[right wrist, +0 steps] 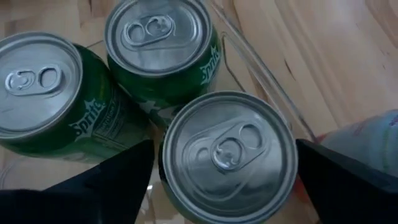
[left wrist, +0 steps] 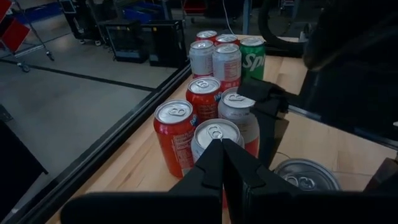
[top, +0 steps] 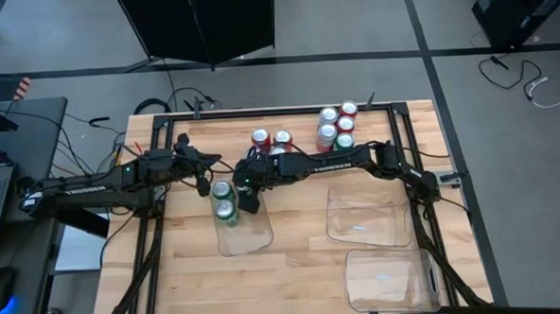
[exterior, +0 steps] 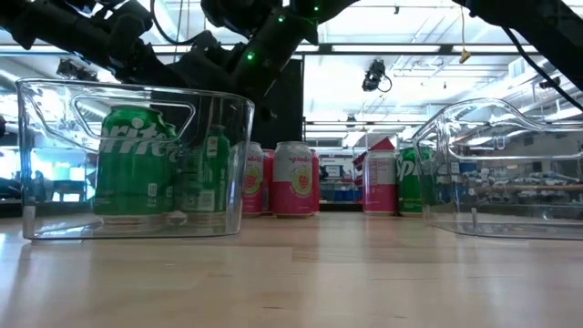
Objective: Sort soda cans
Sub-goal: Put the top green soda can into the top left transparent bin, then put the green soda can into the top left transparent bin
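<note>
You are hovering the right gripper, jaws spread, astride a green can in the tray at left-centre of the high view. Lifting crookedly risks tipping it. Beyond, your clenched left gripper is crowding red cans.

I see three green cylindrical soda cans with silver tops standing upright and touching one another in the clear plastic tray at the table's left-centre; one of them sits between the right gripper's widely parted jaws. Behind the tray, a cluster of red soda cans with silver tops stands upright, packed close. Farther along the back edge stands another upright group: red and pale cans with one green can among them.
</note>
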